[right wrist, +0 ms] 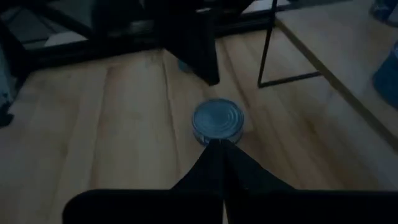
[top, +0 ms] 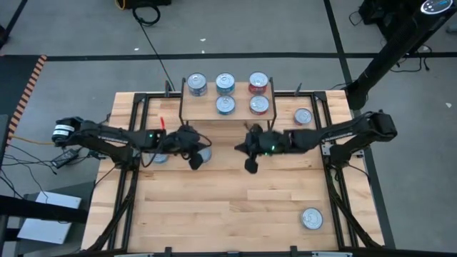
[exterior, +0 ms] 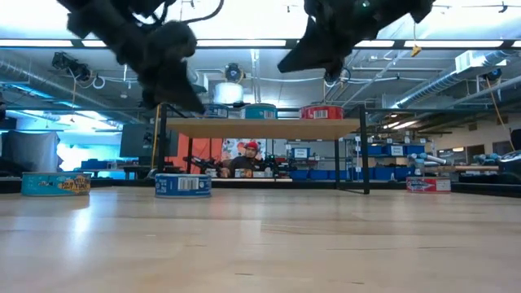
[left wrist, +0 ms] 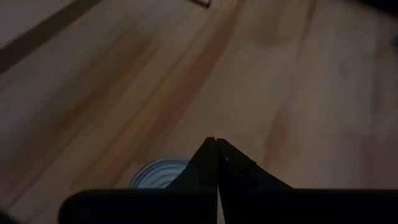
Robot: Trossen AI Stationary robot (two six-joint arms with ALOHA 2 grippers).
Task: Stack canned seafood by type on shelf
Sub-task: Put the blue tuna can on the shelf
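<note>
Five cans are sitting on the shelf (top: 239,107) at upper centre of the high view (three behind, two in front). The left gripper (top: 194,163) is hovering, jaws pressed together, just beside a blue can (top: 204,153). The right gripper (top: 250,167), jaws likewise together and empty, is hanging at centre. Two loose cans (top: 311,218) are lying on the right side.

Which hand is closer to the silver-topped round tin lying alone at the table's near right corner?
The right. The right hand hangs mid-table, up and left of that silver-topped round tin. The left hand is farther left, beside another blue-sided tin. Both are shut and empty.
</note>
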